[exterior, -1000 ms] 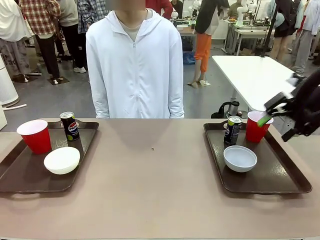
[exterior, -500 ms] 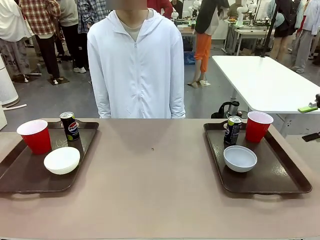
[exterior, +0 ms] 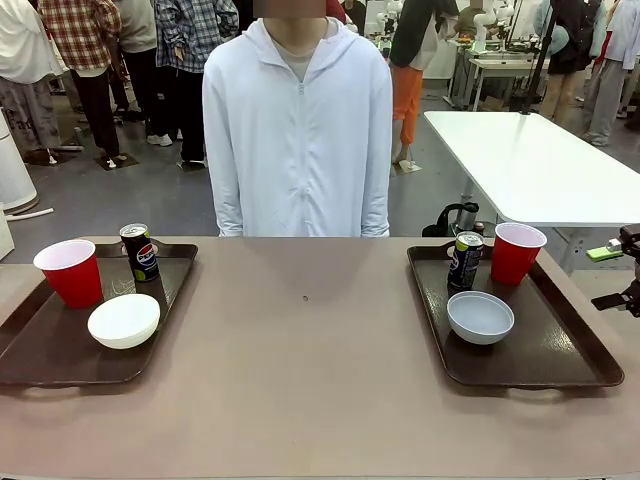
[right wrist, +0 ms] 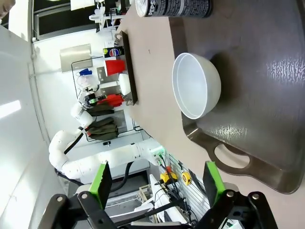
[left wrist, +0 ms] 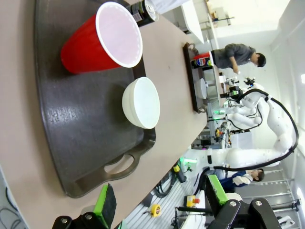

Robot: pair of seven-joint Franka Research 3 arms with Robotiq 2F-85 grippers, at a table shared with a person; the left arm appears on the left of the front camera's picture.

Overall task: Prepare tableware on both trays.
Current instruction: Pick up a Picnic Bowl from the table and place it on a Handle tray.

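Two dark brown trays lie on the tan table. The left tray (exterior: 50, 350) holds a red cup (exterior: 68, 272), a black Pepsi can (exterior: 140, 251) and a white bowl (exterior: 123, 320). On the right tray (exterior: 560, 350) stand a can (exterior: 465, 260), a red cup (exterior: 516, 252) and a bowl (exterior: 480, 317). My right gripper (exterior: 607, 277) hangs open at the right edge of the picture, off the tray. In the left wrist view my left gripper (left wrist: 161, 198) is open and empty, back from the tray (left wrist: 71, 124), cup (left wrist: 102, 40) and bowl (left wrist: 141, 102). My right gripper (right wrist: 157, 177) is open, behind the tray handle (right wrist: 233, 160) and bowl (right wrist: 196, 85).
A person in a white hooded jacket (exterior: 298, 140) stands at the far side of the table, hands out of sight. The tan tabletop (exterior: 310, 340) stretches bare between the trays. A white table (exterior: 520, 160) stands behind at the right.
My right arm has pulled back from beside the right tray's red cup to the picture's right edge. The person has stepped slightly to the right. The tableware has not moved.
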